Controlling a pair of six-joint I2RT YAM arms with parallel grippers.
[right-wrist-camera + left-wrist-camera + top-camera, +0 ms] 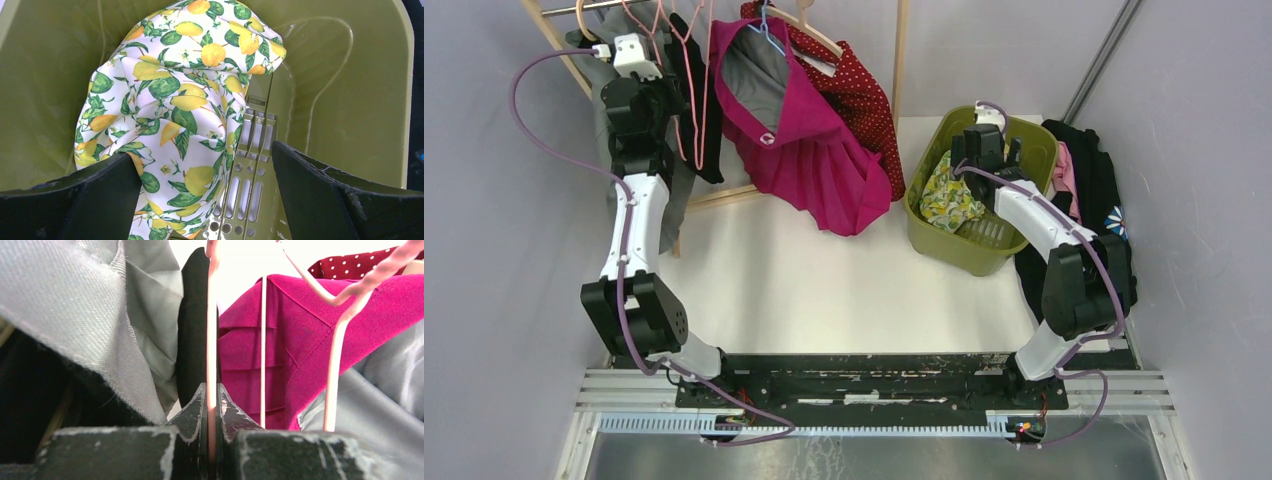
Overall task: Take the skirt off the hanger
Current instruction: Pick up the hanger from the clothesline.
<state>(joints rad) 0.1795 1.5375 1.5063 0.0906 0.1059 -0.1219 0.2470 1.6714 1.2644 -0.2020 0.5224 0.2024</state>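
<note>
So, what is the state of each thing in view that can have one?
Left end effector, shut on the pink hanger.
Right end effector, open, empty, above the basket.
Magenta skirt, hanging, not yet removed.
Lemon-print cloth, crumpled inside the basket.
Basket, upright, holding the cloth.
Red dotted garment, hanging behind the skirt.

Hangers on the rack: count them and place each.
5 visible: left wooden hanger, pink wire hanger in the left gripper, another pink one beside it, blue hanger holding the magenta skirt, right wooden hanger under the dotted garment. More pink ones may hide.
</note>
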